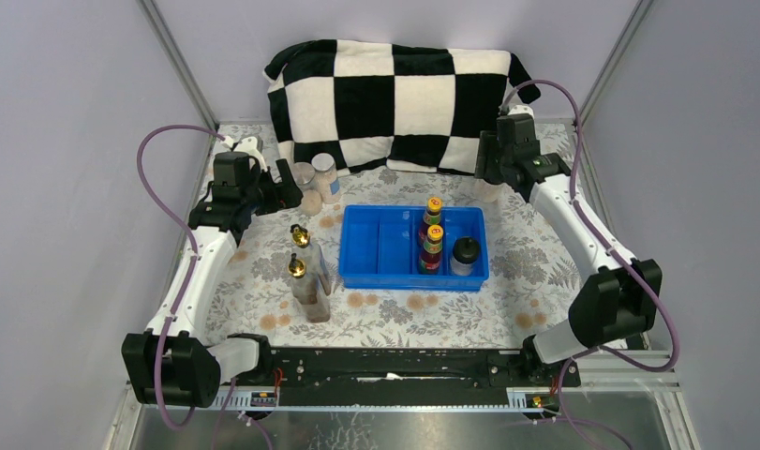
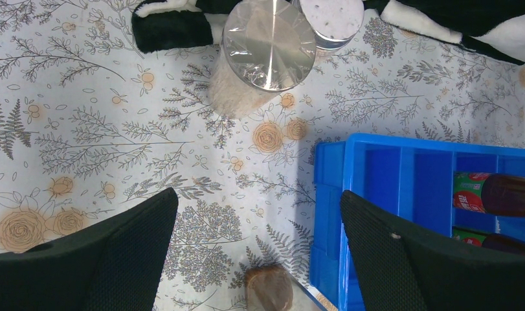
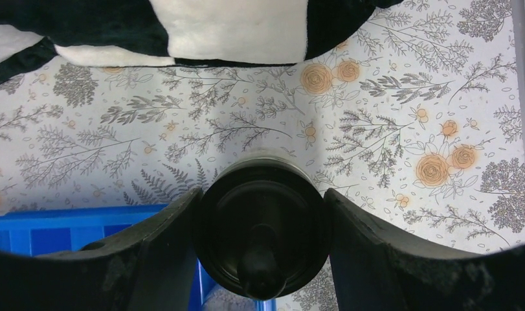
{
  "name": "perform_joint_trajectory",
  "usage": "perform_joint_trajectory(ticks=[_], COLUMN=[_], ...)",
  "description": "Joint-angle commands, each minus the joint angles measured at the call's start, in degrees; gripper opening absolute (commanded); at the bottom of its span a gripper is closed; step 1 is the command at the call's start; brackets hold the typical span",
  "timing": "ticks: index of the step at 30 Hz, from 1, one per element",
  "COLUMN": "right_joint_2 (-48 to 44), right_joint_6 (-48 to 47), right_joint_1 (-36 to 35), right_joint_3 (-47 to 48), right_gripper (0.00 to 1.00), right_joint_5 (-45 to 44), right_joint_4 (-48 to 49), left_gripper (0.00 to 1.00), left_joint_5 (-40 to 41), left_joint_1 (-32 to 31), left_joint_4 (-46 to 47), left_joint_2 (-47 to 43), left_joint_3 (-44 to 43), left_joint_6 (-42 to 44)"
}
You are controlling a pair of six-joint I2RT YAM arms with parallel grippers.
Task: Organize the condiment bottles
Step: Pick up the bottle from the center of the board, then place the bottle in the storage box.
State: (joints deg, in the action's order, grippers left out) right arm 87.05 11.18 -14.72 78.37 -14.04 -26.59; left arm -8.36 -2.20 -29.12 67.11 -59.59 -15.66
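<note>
Right gripper (image 3: 263, 194) is clasping a black-capped shaker (image 3: 263, 243) just beyond the far right corner of the blue tray (image 1: 376, 246).
Its fingers (image 3: 162, 249) are pressing the cap from both sides; whether the shaker is touching the table (image 3: 408, 97) is hard to tell. Left gripper (image 2: 257, 194) is hanging spread wide and empty left of the tray, near two grey-lidded jars (image 1: 318, 176) off its far left corner. Two sauce bottles (image 1: 432, 236) and another shaker (image 1: 465, 255) are standing in the tray's right-hand compartments; two gold-topped bottles (image 1: 305, 272) are standing just left of it.
</note>
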Motion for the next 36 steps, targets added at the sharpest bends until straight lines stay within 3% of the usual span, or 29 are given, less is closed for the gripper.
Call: perform_joint_trajectory(ticks=[1, 20, 36], right_joint_2=[-4.73, -7.23, -9.42], right_joint_6=[0.28, 3.43, 2.95], right_joint_1=[-2.00, -12.95, -13.65], right_joint_3=[1.34, -5.97, -16.75], right_gripper=[0.57, 0.57, 0.57], right_joint_5=[0.67, -3.18, -3.93], right_joint_4=[-1.14, -0.57, 8.84], left_gripper=[0.99, 0.99, 0.99], left_joint_5=[-0.22, -0.26, -0.52], left_joint_1=[0.35, 0.35, 0.35], left_joint_4=[2.64, 2.61, 2.72], left_joint_2=[-0.32, -0.49, -0.59], left_joint_3=[0.80, 0.88, 0.97], left_joint_6=[0.63, 0.57, 0.54])
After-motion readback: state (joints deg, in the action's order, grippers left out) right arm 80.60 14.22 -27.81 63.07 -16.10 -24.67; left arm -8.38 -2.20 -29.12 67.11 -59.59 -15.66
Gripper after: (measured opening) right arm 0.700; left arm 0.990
